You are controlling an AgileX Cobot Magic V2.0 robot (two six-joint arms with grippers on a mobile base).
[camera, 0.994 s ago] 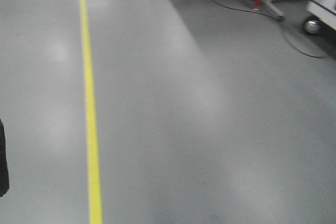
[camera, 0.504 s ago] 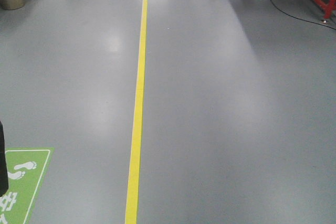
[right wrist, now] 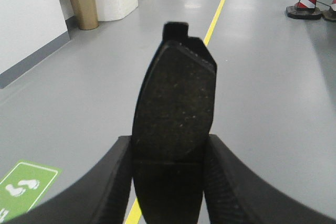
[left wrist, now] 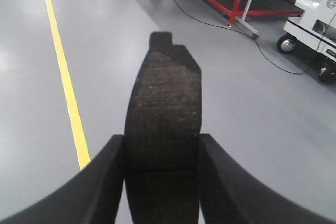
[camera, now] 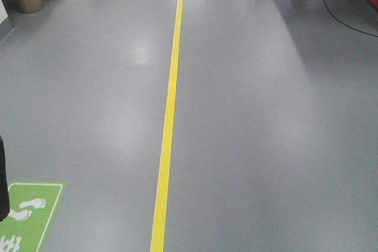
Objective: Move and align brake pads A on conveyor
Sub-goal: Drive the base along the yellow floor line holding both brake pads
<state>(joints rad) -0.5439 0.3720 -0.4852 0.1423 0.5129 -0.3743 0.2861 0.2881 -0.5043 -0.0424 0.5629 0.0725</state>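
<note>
left hand (left wrist: 161, 148): clamped snug on first brake pad (left wrist: 164, 93), which pokes out past the fingers
right hand (right wrist: 168, 148): same deal, closed on second brake pad (right wrist: 176, 98)
conveyor: not in any view, just grey floor (camera: 266, 116) and yellow line (camera: 168, 128)
risk: each pad looks pinched only at one end, so I'd guess a jolt could twist or drop it

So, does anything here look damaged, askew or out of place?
Nothing looks damaged or spilled. The left pincer grips one brake pad, the right pincer a second brake pad, both straight, over grey floor. No conveyor shows.
</note>
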